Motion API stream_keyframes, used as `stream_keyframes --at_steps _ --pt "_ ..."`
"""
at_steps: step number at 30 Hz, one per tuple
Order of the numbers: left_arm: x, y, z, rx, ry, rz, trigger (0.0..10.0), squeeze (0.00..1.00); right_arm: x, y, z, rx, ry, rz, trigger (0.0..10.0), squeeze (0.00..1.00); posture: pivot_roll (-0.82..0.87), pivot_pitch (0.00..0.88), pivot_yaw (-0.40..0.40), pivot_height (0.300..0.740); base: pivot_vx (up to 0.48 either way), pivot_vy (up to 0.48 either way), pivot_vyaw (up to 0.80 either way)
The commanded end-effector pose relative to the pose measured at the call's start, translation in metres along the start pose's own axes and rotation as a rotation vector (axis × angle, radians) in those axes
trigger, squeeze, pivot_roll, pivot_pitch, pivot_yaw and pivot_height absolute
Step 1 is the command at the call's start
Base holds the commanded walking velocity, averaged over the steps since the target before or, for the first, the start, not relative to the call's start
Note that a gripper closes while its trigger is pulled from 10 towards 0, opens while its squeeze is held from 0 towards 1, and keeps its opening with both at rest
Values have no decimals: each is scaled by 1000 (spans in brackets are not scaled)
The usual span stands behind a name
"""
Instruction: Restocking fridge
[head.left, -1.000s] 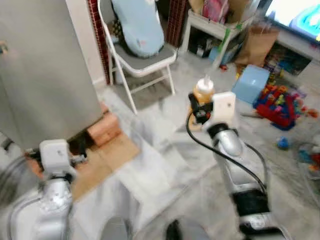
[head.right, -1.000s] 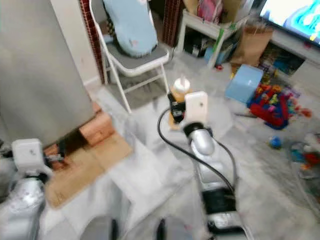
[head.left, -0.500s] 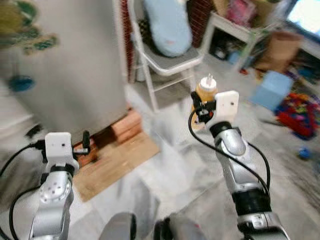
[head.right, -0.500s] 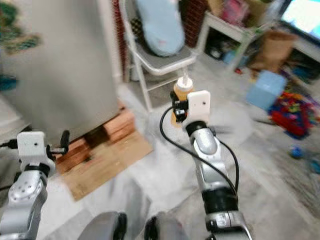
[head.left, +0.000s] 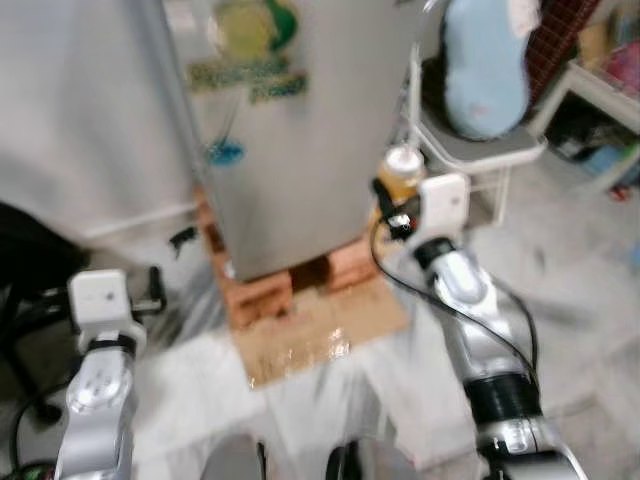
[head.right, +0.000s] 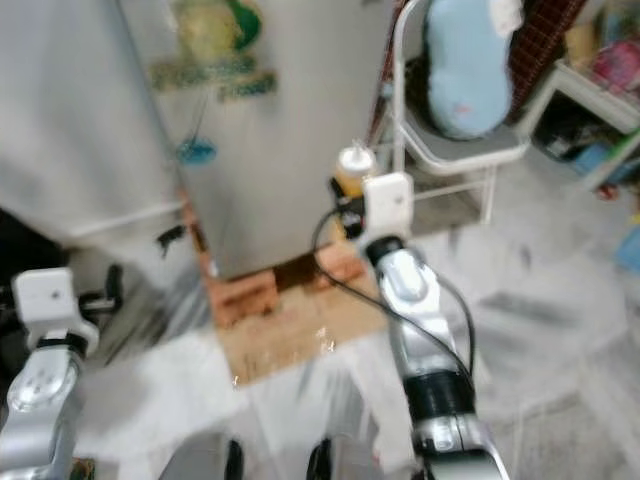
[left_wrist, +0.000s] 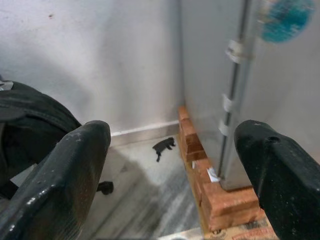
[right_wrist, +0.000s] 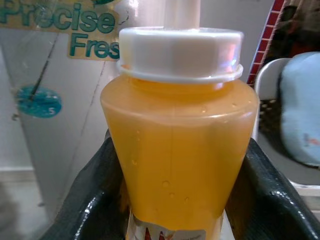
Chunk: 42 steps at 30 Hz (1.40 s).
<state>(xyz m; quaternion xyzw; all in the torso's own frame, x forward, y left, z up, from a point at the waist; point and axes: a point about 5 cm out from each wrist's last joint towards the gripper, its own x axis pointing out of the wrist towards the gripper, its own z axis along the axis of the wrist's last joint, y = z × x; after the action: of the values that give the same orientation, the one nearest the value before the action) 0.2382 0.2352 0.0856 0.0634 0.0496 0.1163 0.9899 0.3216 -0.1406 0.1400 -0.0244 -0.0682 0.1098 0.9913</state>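
Fridge (head.left: 300, 140) now fills your upper centre; right gripper (right_wrist: 175, 200) clamps the juice bottle (right_wrist: 179, 150), left gripper (left_wrist: 170, 165) gapes empty.

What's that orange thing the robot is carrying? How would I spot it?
Find the tall grey fridge standing on bricks. Just in front of it, the right gripper holds a bottle upright: bright orange inside, with a white cap, unlike anything nearby.

Before us the pale grey marbled floor (head.left: 560, 290) carries a flat brown cardboard sheet (head.left: 320, 325), stacked red-orange bricks (head.left: 258, 295) propping the tall grey metal fridge (head.left: 300, 130), a white folding chair (head.left: 480, 160) beside it, and a small black scrap (left_wrist: 163, 146) near the wall.
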Motion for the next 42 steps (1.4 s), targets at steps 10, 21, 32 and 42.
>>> stream_keyframes --at_steps 10,21,32,42 --pt "3 -10 5 -8 -26 -78 10000 0 4 5 10 -6 -48 19 10000 0 125 130 -107 740 468 0 0" --pt "-5 -24 2 -57 -19 -162 10000 0 4 5 9 10 -48 19 10000 0 134 139 -113 740 121 0 0" --pt "13 -35 19 -146 -70 -310 10000 0 2 4 8 -2 -42 29 10000 0 118 147 -120 740 0 0 0" --pt "50 -30 33 -127 -114 -283 10000 0 -4 -3 11 -23 -40 16 10000 0 68 160 -121 740 0 0 0"
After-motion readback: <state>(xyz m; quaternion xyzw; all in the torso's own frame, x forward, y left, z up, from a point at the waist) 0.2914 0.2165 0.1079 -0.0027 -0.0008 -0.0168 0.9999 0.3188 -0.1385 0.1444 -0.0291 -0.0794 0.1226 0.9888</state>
